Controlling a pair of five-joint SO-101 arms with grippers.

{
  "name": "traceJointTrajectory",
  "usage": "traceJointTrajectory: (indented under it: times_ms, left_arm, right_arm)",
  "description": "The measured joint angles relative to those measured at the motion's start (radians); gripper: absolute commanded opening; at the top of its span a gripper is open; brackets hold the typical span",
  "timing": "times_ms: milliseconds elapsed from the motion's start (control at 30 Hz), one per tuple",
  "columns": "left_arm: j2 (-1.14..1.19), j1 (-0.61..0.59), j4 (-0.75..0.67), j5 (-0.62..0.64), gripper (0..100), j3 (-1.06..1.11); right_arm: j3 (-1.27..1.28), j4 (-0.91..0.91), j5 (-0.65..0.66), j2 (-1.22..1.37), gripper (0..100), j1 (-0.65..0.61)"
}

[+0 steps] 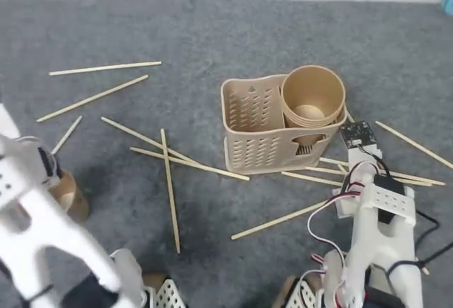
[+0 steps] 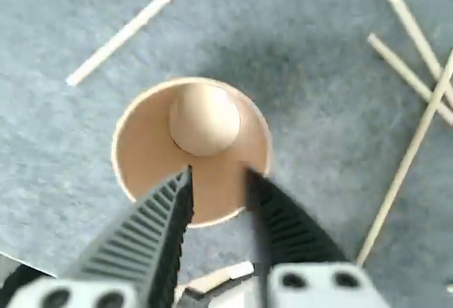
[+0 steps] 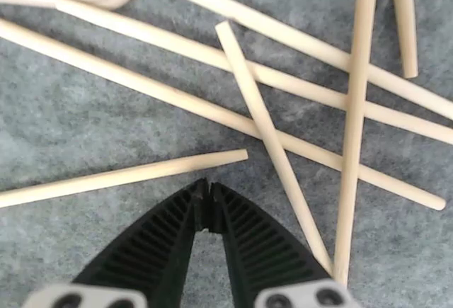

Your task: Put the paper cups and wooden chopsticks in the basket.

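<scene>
A tan paper cup (image 2: 192,145) stands upright on the grey carpet, also seen at the left edge as the cup (image 1: 73,196) under my left arm. My left gripper (image 2: 216,177) hangs open just above the cup's near rim, holding nothing. The beige basket (image 1: 258,127) stands mid-table with stacked paper cups (image 1: 313,95) in its right end. My right gripper (image 3: 209,205) is shut and empty, over the carpet just short of one chopstick's end (image 3: 239,156). Several crossed chopsticks (image 3: 269,127) lie beyond it, right of the basket.
More wooden chopsticks (image 1: 168,180) lie scattered left of and in front of the basket, with two (image 1: 106,68) farther back left. My right arm's white body (image 1: 379,223) rises from the front right. Bare carpet lies behind the basket.
</scene>
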Motion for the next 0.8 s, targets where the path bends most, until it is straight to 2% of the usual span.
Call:
traceJointTrajectory:
  times_ms: [233,300,500,667,800]
  left_arm:
    - [-0.081,0.018,-0.008,0.0,18,0.118]
    - [-0.08,0.038,-0.055,-0.002,14,0.178]
    - [-0.017,0.094,-0.21,0.0,12,0.298]
    - [0.043,0.097,-0.267,0.0,11,0.315]
    - [0.055,0.095,-0.27,0.0,0,0.33]
  right_arm:
    - [0.0,0.0,0.0,0.0,0.8,0.0]
    - [0.0,0.0,0.0,0.0,0.8,0.0]
    - [0.0,0.0,0.0,0.0,0.8,0.0]
    - [0.0,0.0,0.0,0.0,0.8,0.0]
    - [0.0,0.0,0.0,0.0,0.8,0.0]
